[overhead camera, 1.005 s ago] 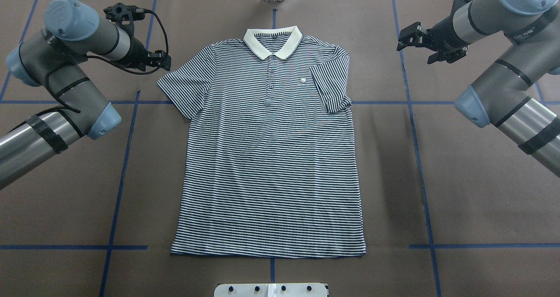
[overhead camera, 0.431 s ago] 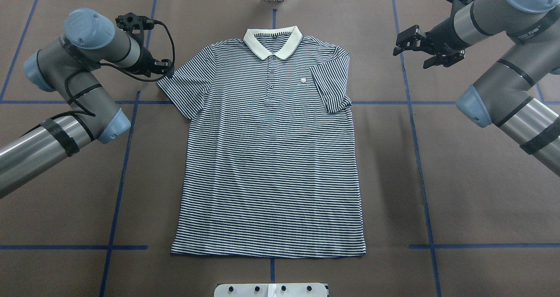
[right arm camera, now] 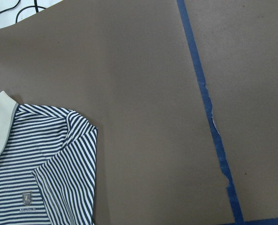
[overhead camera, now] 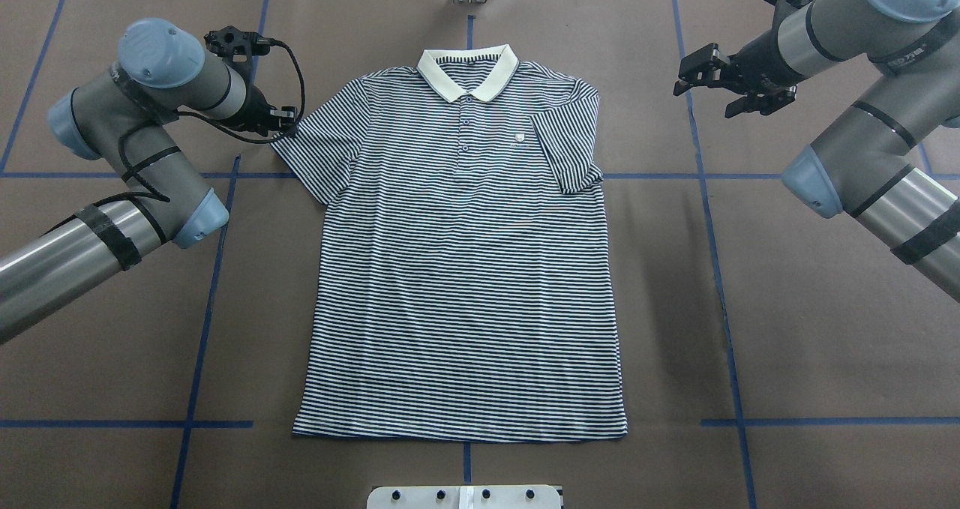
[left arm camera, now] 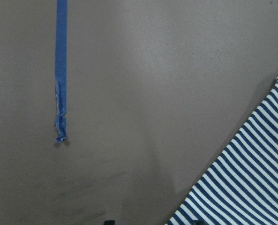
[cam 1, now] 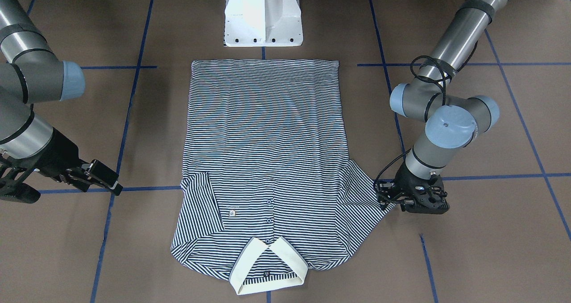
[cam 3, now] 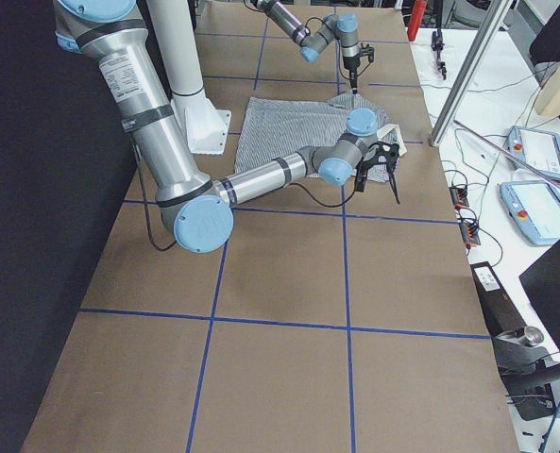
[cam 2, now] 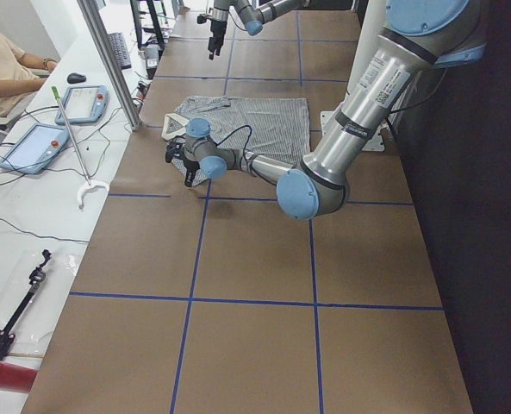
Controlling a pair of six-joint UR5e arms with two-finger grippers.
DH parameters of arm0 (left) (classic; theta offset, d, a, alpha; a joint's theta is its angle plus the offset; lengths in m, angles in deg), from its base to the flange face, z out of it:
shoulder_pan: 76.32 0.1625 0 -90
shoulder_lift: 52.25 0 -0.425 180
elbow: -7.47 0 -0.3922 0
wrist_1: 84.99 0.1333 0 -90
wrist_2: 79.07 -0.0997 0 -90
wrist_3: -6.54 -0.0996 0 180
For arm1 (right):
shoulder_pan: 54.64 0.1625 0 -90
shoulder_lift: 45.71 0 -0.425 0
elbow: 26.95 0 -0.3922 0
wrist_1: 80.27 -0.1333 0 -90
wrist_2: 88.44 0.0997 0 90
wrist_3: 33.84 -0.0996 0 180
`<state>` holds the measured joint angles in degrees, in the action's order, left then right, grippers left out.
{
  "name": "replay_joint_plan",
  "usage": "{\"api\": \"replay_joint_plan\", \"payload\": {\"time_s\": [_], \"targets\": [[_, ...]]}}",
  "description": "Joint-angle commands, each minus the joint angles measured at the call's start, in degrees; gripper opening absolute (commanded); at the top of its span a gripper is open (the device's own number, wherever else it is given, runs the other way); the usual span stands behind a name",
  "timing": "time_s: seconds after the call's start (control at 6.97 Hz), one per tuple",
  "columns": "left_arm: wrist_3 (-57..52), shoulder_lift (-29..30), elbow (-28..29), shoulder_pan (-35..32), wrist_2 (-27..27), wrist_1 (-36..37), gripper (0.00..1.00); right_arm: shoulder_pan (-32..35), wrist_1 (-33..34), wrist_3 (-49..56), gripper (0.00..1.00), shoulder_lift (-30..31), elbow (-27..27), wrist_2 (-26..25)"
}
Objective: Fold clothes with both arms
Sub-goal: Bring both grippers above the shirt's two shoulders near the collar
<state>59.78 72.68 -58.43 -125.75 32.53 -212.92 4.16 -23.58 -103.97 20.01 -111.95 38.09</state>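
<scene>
The striped polo shirt (overhead camera: pixel 465 269) lies flat, front up, on the brown table, with its cream collar (overhead camera: pixel 467 74) at the far side. One sleeve (overhead camera: pixel 566 145) is folded in over the chest. The other sleeve (overhead camera: pixel 319 149) is spread out. My left gripper (overhead camera: pixel 289 119) is low at the outer edge of the spread sleeve, also in the front view (cam 1: pixel 384 199). In the left wrist view the sleeve's edge (left arm camera: pixel 251 178) lies at the lower right, and the jaws look open. My right gripper (overhead camera: pixel 686 78) is open and empty, above bare table beside the shirt's folded-sleeve shoulder (right arm camera: pixel 78 126).
The white pedestal base (cam 1: pixel 263 17) stands at the shirt's hem side. Blue tape lines (overhead camera: pixel 712 217) cross the brown table cover. Beyond the collar end runs a white bench with tablets (cam 2: pixel 61 103) and cables, where a seated person (cam 2: pixel 5 60) shows.
My left arm has lowered its gripper at the outer edge of the spread sleeve. My right gripper has shifted slightly and stays open.
</scene>
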Motion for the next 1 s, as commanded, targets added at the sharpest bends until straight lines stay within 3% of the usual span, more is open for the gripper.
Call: {"api": "replay_joint_plan", "payload": {"time_s": [0.0, 0.57, 0.86], "targets": [[-0.1, 0.1, -0.3, 0.0, -0.1, 0.1, 0.0, 0.0, 0.0, 0.1, 1.0, 0.0, 0.2, -0.1], [2.8, 3.5, -2.9, 0.1, 0.1, 0.6, 0.0, -0.1, 0.0, 0.1, 1.0, -0.2, 0.4, 0.0], [15.2, 6.0, -2.9, 3.4, -0.4, 0.6, 0.0, -0.1, 0.0, 0.1, 1.0, -0.4, 0.4, 0.7]]}}
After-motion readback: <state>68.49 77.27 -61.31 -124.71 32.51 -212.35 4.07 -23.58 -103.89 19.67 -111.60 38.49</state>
